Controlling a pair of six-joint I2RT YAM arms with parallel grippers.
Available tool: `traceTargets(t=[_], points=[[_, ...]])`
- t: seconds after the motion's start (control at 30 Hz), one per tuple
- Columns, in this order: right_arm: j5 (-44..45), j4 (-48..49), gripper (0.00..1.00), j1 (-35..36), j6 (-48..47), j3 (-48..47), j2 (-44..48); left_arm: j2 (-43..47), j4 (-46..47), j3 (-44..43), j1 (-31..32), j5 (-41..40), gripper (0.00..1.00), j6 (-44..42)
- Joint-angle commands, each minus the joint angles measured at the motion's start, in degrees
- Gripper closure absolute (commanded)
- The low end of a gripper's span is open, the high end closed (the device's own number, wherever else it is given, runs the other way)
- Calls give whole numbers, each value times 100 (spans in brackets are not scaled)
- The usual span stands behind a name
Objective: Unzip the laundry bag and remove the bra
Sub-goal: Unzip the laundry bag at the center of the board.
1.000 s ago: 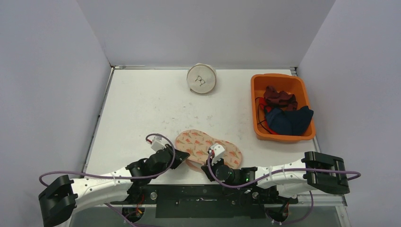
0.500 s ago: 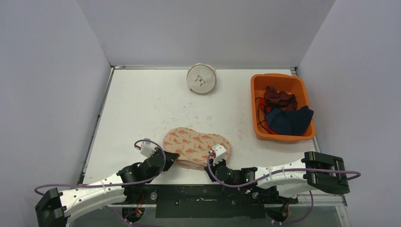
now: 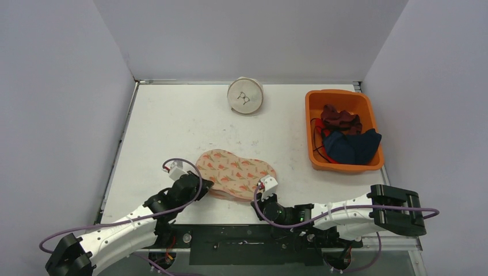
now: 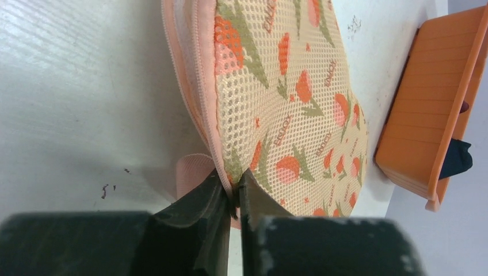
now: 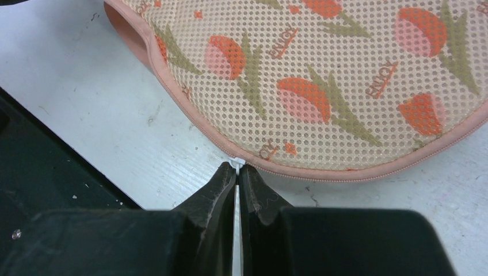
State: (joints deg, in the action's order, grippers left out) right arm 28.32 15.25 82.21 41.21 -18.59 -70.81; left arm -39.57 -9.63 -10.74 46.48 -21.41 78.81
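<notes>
two grippers are clamped on the laundry bag (image 3: pixel 236 172), which lies flat near the middle of the desk's near edge, between the arms. the left gripper (image 4: pixel 235 192) is closed on the pink seam at the bag's left end, pinching fabric and mesh together. the right gripper (image 5: pixel 237 169) is closed on the small white zipper pull (image 5: pixel 236 163) at the bag's near rim, with its tips just above the desk (image 3: pixel 172 126).

the step in hand looks like the unzipping: one arm anchors the bag while the other holds the pull. how much of the zip is already open is hard to tell. the rim to the right of the pull looks shut, and there is a pink lip towards the left end. the bra is not visible through the patterned mesh, so it is presumably inside. the next move calls for letting go with the left gripper and moving it right along the curved rim towards the pull, while the right grip holds the pull still.

the desk is white and scuffed with small dark marks. an orange tub (image 3: pixel 315 99) of dark red and navy garments (image 3: pixel 348 141) sits by the right edge, well apart from the bag. a round white container (image 3: pixel 245 95) stands at the far edge. plain pale walls (image 3: pixel 63 86) close in the left, far and right sides.
</notes>
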Motion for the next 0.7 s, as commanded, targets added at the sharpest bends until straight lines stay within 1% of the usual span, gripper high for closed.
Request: traceTargets(t=[0.0,0.03,0.07,0.1,0.17,0.23,0.3,0.37,0.43,0.5,0.57,0.63,0.67], points=[[231,101,95,40,-2,64,215,97,-62,-384,-148,246,83,-566],[217,112,95,40,-18,58,224,157,-88,-394,-148,321,71,-594],[199,137,95,47,-32,50,221,229,-122,-398,-148,425,55,-627],[188,151,95,41,-47,36,217,301,-165,-413,-148,500,45,-662],[150,199,95,40,-83,19,194,449,-408,-478,-127,718,30,-727],[127,247,95,40,-115,-8,175,592,-830,-585,-80,846,21,-737],[86,303,95,41,-134,-21,169,768,-1363,-723,40,866,18,-685],[62,348,95,38,-175,-44,140,977,-1670,-755,215,846,17,-554],[16,405,95,32,-228,-86,106,1164,-1726,-701,516,800,17,-287],[-73,498,95,31,-289,-128,38,1241,-1535,-616,976,634,17,26],[-188,589,95,31,-355,-179,-50,1110,-1191,-599,1514,325,17,292],[-304,690,95,40,-414,-232,-163,685,-851,-697,1940,64,17,409],[-380,745,95,40,-442,-259,-230,464,-656,-747,2025,-17,17,452]])
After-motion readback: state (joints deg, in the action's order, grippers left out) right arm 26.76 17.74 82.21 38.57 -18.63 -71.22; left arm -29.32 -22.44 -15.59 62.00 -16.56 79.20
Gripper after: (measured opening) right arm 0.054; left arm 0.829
